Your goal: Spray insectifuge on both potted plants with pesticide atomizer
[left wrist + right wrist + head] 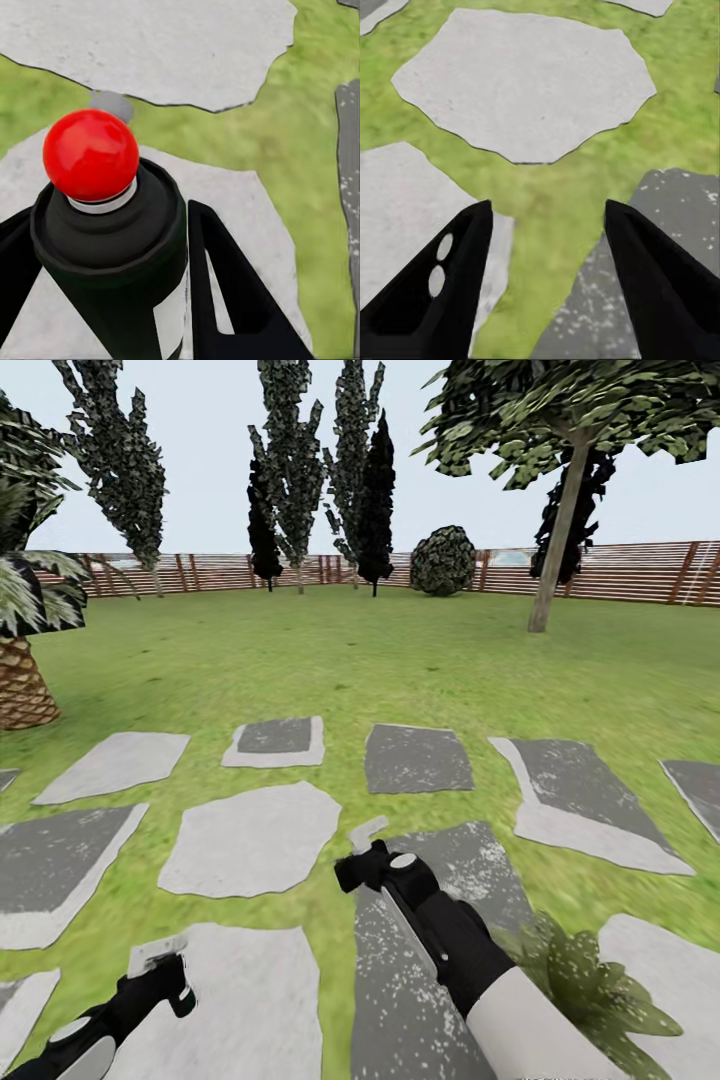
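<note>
Spray bottle (112, 255): dark green-black body, white label patch, round red tip; one, upright between the left end effector's fingers, over a pale paving stone.
Left end effector (160, 972): closed on the spray bottle.
Right end effector (547, 285): fingers spread apart, nothing between them, above grass and paving.
Potted plant (590, 985): one, pale-speckled leaves, beside the right arm.
Paving stones (250, 840): grey slabs set in lawn.
Fence (620, 572): brown slats behind trees.

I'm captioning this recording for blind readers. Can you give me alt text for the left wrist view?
A slim dark green-black spray bottle with a round red tip and a white label is held between the two black fingers of the left hand. Beneath it lie pale grey paving stones set in green grass.
</note>
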Robot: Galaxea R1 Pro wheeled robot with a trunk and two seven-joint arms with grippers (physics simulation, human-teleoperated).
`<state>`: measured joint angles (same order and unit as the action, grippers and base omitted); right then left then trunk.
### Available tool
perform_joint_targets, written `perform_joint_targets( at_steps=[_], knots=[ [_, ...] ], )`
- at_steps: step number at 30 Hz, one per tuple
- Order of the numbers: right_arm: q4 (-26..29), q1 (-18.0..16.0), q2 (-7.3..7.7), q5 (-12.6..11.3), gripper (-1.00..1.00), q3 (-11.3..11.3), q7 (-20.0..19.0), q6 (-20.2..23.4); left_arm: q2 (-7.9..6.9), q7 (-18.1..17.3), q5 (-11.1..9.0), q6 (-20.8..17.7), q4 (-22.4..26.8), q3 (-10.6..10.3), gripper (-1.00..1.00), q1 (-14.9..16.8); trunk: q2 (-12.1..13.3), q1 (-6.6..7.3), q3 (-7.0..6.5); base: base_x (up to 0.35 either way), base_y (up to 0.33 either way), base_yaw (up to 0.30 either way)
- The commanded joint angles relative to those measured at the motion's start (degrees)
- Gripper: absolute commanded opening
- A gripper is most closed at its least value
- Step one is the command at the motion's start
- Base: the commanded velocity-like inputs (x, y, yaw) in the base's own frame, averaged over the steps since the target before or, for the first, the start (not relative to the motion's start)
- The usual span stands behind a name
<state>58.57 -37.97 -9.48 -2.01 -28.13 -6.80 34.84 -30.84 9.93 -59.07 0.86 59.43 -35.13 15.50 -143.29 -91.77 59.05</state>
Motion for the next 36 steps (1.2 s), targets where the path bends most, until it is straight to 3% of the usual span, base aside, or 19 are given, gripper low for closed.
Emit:
perform_joint_targets(
  at_steps=[1, 5, 10, 11, 13, 15, 16, 19, 26, 28, 29, 32, 36],
  knots=[
    [0.3, 0.0, 0.0, 0.0, 1.0, 0.0, 0.0, 0.1, -0.02, 0.0, 0.0, 0.0, 0.0, 0.1, -1.0, -0.1, 0.0, 0.0, 0.0, 0.078, 0.298, 0.0],
    [4.7, 0.1, -0.09, -0.2, 1.0, -0.1, 0.0, 3.7, -0.09, 0.0, -0.2, 0.3, 0.1, 0.3, -1.0, -0.5, 0.0, 0.0, 0.0, 0.078, 0.299, 0.043],
    [3.9, 0.0, -0.21, -0.4, 1.0, -0.2, 0.5, 6.9, -0.16, 0.2, 0.2, 0.6, 0.5, 0.4, -1.0, -1.5, 0.0, 0.0, 0.0, 0.038, 0.218, 0.243],
    [3.6, 0.0, -0.25, -0.3, 1.0, -0.2, 0.5, 6.9, -0.6, 1.0, 0.3, 2.7, 2.4, 0.5, -1.0, -2.8, 0.0, 0.0, 0.0, 0.001, 0.012, 0.268],
    [2.8, 0.0, -0.26, -0.2, 1.0, -0.3, 0.6, 6.8, -1.69, 5.4, 0.1, 7.1, 7.7, 0.6, -1.0, -5.6, 0.0, 0.0, 0.0, 0.0, 0.005, 0.269],
    [2.4, 0.0, -0.27, -0.1, 1.0, -0.3, 1.2, 6.7, -2.36, 15.5, 0.0, 9.0, 14.1, 0.6, -1.0, -8.3, 0.0, 0.0, 0.0, 0.0, 0.001, 0.27],
    [2.3, 0.0, -0.27, -0.2, 1.0, -0.3, 2.1, 6.7, -2.49, 18.2, 0.1, 9.3, 15.6, 0.4, -1.0, -8.7, 0.0, 0.0, 0.0, 0.0, 0.001, 0.27],
    [2.3, 0.0, -0.27, -0.3, 1.0, -0.5, 4.3, 6.6, -2.6, 21.2, 0.1, 8.4, 17.6, 0.2, -1.0, -9.2, 0.0, 0.0, 0.0, 0.0, 0.0, 0.27],
    [2.7, 0.0, -0.27, -0.2, 1.0, -0.6, 4.4, 6.6, -2.14, 21.7, 0.1, 4.2, 19.0, 2.9, -1.0, -9.3, 0.0, 0.0, 0.0, 0.0, 0.0, 0.27],
    [3.3, 0.0, -0.21, -0.1, 1.0, -0.1, 4.4, 7.0, -1.4, 21.3, 0.3, 4.0, 18.7, 2.7, -1.0, -9.3, 0.0, 0.0, 0.0, 0.0, 0.0, 0.27],
    [3.5, 0.0, -0.19, 0.0, 1.0, 0.0, 4.4, 7.1, -0.05, 20.9, 0.9, 4.1, 17.2, 2.4, -1.0, -9.3, 0.0, 0.0, 0.0, 0.0, 0.0, 0.27],
    [3.5, 0.0, -0.19, 0.0, 1.0, -0.2, 4.4, 7.1, 0.58, 20.7, 2.0, 3.7, 17.2, 2.4, -1.0, -9.3, 0.0, 0.0, 0.0, 0.0, 0.0, 0.27],
    [3.5, 0.0, -0.18, 0.1, 1.0, 0.0, 4.5, 8.3, 1.15, 13.3, 2.0, 3.5, 16.4, 2.8, -1.0, -10.3, 0.0, 0.0, 0.0, 0.0, 0.0, 0.27]
  ],
)
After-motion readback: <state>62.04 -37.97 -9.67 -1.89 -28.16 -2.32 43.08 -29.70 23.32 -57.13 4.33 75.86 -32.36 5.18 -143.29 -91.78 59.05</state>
